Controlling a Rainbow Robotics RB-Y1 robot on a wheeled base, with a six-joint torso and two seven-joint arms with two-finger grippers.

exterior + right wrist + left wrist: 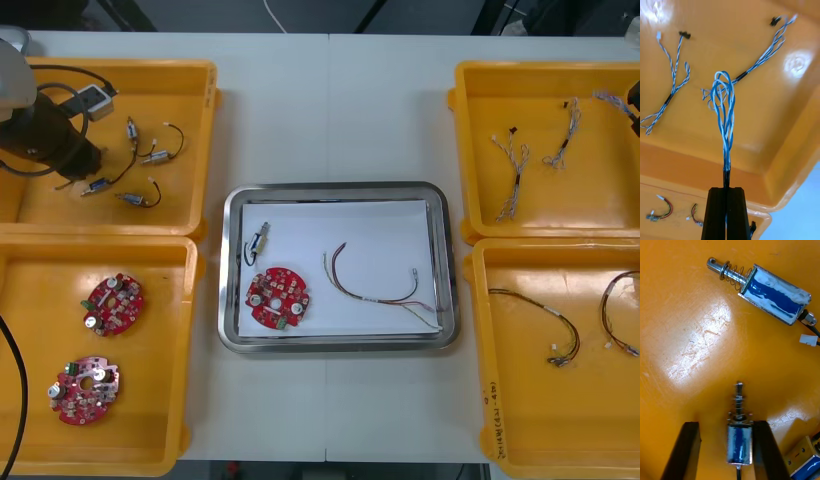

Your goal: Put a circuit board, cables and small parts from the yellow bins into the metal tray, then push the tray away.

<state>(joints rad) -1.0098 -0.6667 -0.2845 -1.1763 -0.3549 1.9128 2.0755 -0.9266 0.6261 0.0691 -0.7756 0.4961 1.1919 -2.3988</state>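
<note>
Item 1: right jaws. You find them clenched on a blue and white cable [724,112] over the far right bin [752,157]. The cable's long axis runs straight out in line with the jaws. Its black sleeve sits at their tips and its looped end points away from the wrist. Two spare twisted cables [672,86] lie apart on the bin floor beyond it.

Item 2: left jaws. You find them released, low over the floor of the far left bin [190,150]. A small metal part [739,438] lies between them, its long axis parallel to them. Its spring pin points away from the wrist and its wire end points toward it. One jaw stands just beside the part's case and the other stands clear. A second part [771,296] lies slantwise farther out, and a third [807,461] is near the jaws' base.

Item 3: tray [335,190]. It sits mid-tabletop [330,100] between the bins, white inside. It holds a circuit board [278,297] at the near left. A metal piece [260,243] lies just beyond the board, upright in the front view. A thin cable [375,285] trails from the middle toward the near right corner.

Item 4: near left bin [160,420]. It holds two red boards [112,303], well apart.

Item 5: near right bin [520,400]. It holds dark cables [540,320].
</note>
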